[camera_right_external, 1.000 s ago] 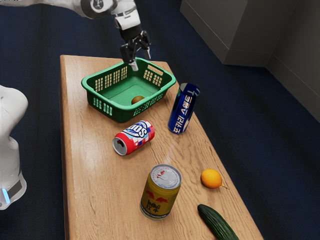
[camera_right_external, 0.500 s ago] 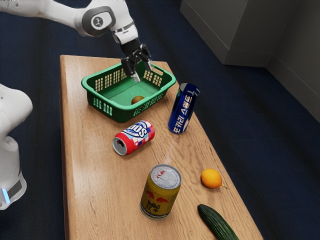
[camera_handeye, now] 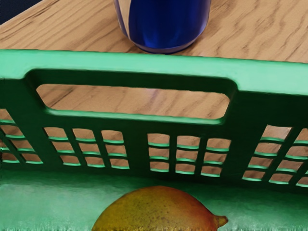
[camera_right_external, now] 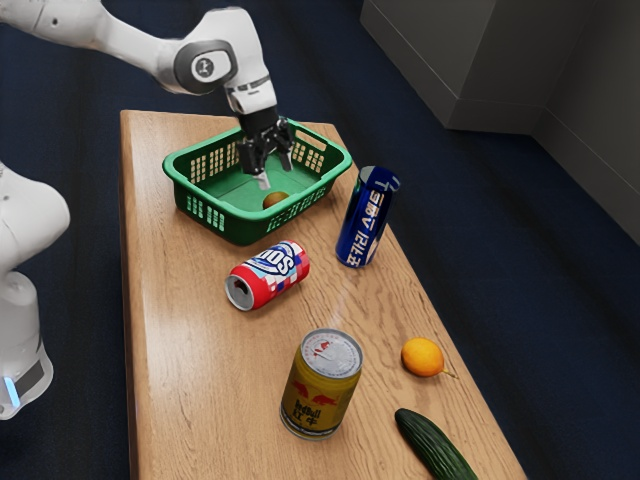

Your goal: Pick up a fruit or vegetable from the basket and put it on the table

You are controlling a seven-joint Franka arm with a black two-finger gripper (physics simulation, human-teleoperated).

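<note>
My gripper (camera_right_external: pixel 278 174) is over the green basket (camera_right_external: pixel 180 168), its two fingertips apart with nothing between them, just above the fruit. The brownish fruit (camera_right_external: pixel 275 199) lies on the basket floor close to the wall facing the cans. In the wrist view it is a mango-like fruit (camera_handeye: pixel 159 211), yellow-green turning red toward a small stem, lying by the basket wall (camera_handeye: pixel 137 127) with the handle slot. Part of it is cut off at the view's edge. The wooden table (camera_right_external: pixel 190 340) holds the basket.
A tall blue can (camera_right_external: pixel 366 218) stands close beside the basket; the wrist view has this blue can (camera_handeye: pixel 166 21) beyond the rim. A red-and-white can (camera_right_external: pixel 268 275) lies on its side. Farther off are a gold can (camera_right_external: pixel 322 385), an orange fruit (camera_right_external: pixel 422 357) and a cucumber (camera_right_external: pixel 435 445).
From above the basket's far side, my gripper has come down into the basket's opening and nearer to the fruit. The fruit, basket and cans have stayed where they were.
</note>
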